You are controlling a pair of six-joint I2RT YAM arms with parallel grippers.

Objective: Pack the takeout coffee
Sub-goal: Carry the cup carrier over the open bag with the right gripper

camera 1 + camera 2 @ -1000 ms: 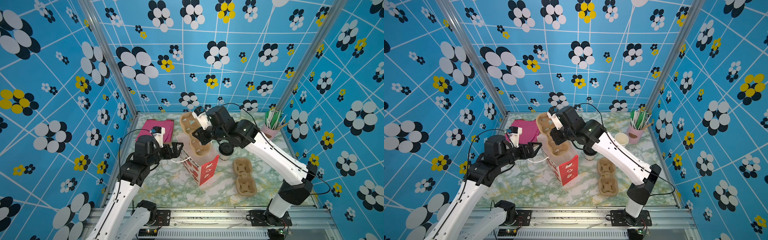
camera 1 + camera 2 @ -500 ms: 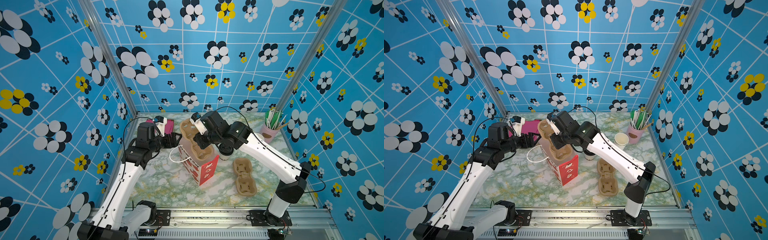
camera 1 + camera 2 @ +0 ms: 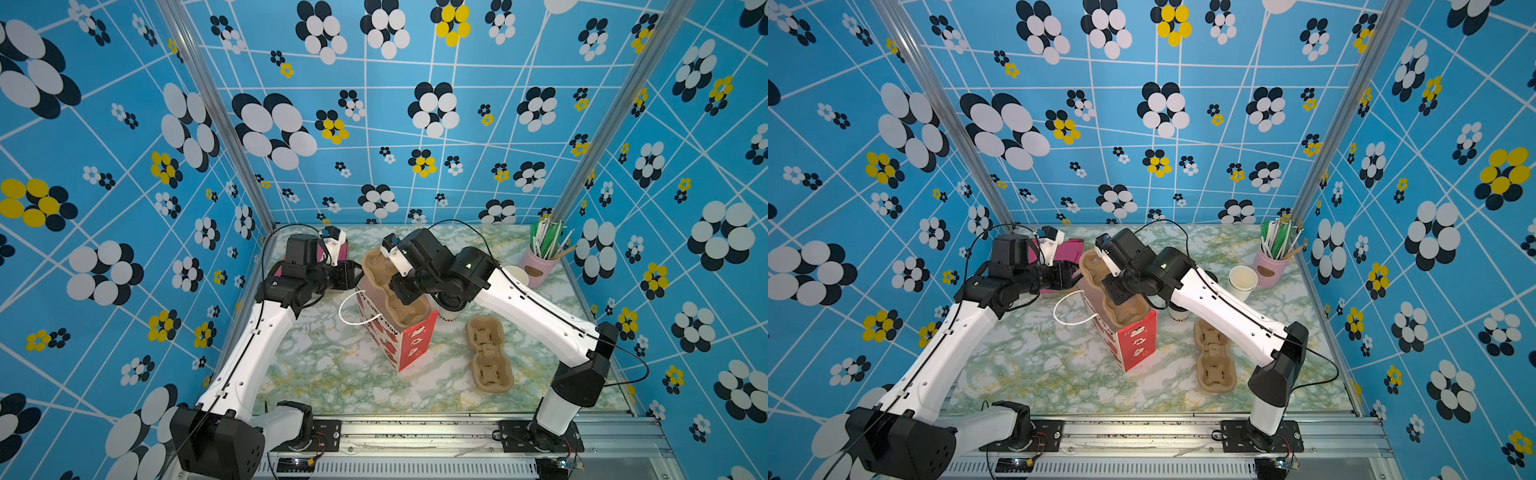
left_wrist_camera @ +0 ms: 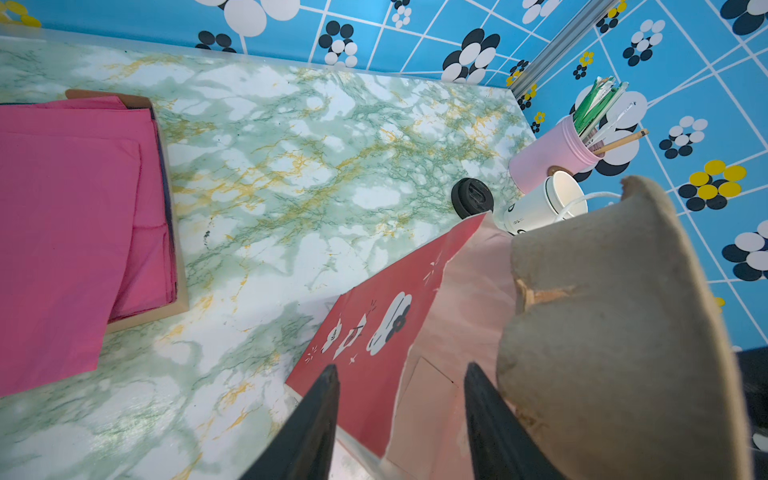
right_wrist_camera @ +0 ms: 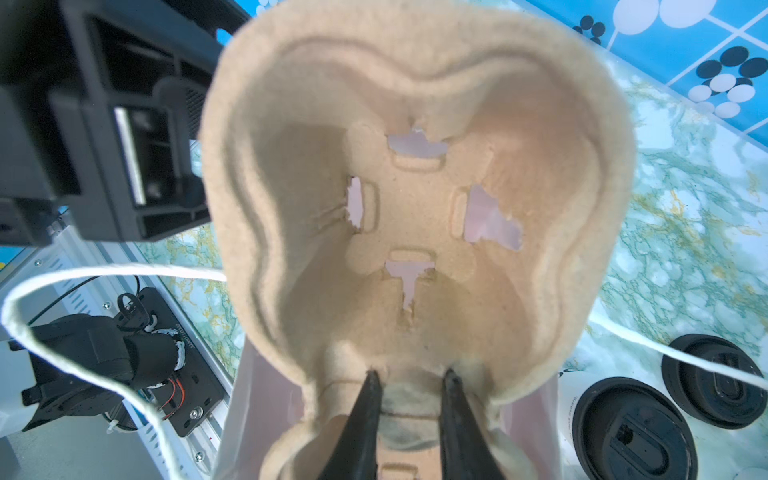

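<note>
Right pincer (image 5: pixel 410 376): clamped on the central ridge of the pulp cup carrier (image 5: pixel 415 208), one finger on each side. I hold the carrier at a slant, its lower part inside the red paper bag (image 3: pixel 415 345) and its upper lobe standing above the bag's mouth. Left pincer (image 4: pixel 401 368): fingers apart, straddling the bag's rim, one on the red printed outer side and one over the pale inner side. I cannot tell whether either finger touches the paper.

Edges and clearance:
- The carrier fills most of the bag's mouth.
- A white cord handle (image 5: pixel 104 269) loops out from the bag toward my left arm.
- The takeout coffee (image 3: pixel 448 318) stands on the table just beside the bag, on the bag's right in both top views, under my right wrist.
- A loose black lid (image 5: pixel 715 382) lies near the coffee.
- A second carrier (image 3: pixel 488 353) lies flat to the right of the bag, apart from it.
- Bare table runs from the bag's front to the frame rail (image 3: pixel 415 428).

Surface and room:
- The table (image 3: pixel 332 374) is green-and-gold marbled.
- Blue flower-patterned walls (image 3: pixel 374 124) close three sides.
- Far right corner: lidless cups (image 3: pixel 1243 280) beside a pink straw holder (image 3: pixel 540 266).
- Far left: pink sheets (image 4: pixel 70 208) in a shallow cardboard tray.
</note>
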